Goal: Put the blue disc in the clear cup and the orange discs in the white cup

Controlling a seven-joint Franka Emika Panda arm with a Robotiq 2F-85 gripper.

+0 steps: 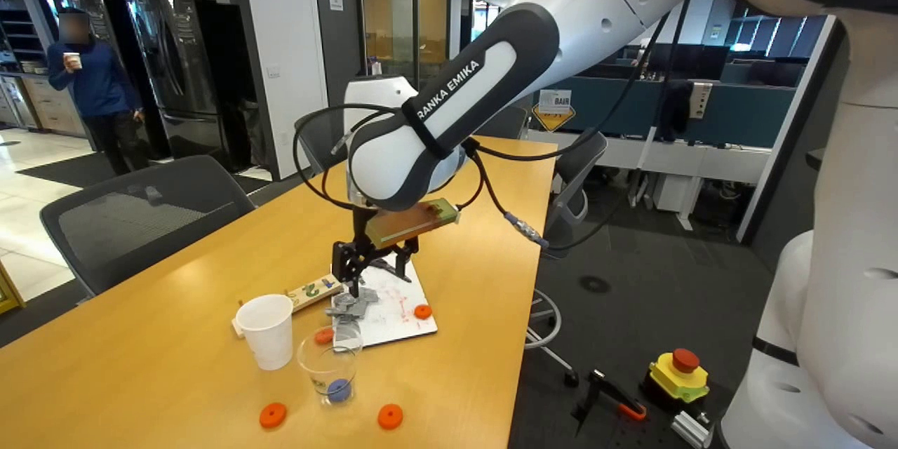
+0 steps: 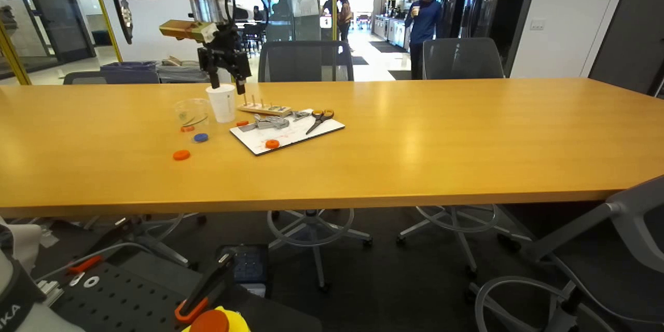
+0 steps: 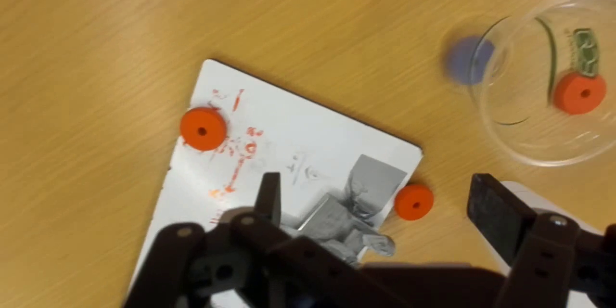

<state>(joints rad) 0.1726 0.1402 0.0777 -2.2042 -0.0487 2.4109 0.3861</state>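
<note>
My gripper (image 3: 378, 187) stands open with nothing between its fingers, above the whiteboard's corner and apart from both cups. Below the gap lies an orange disc (image 3: 414, 202) at the board's edge. Another orange disc (image 3: 203, 129) rests on the board. Two others, orange disc (image 1: 273, 414) and orange disc (image 1: 390, 416), lie on the table near the clear cup (image 1: 330, 365). The blue disc (image 2: 201, 137) lies on the table beside that cup's base, partly seen through its wall. Both cups are upright. The white cup (image 1: 269, 330) stands beside the clear one; its inside is hidden.
The small whiteboard (image 3: 298, 101) carries grey crumpled pieces (image 1: 354, 302) and scissors (image 2: 317, 122). Behind it lies a wooden peg strip (image 2: 264, 109). Chairs (image 1: 147, 217) line the table (image 2: 415, 155). A person (image 1: 91, 77) stands in the background.
</note>
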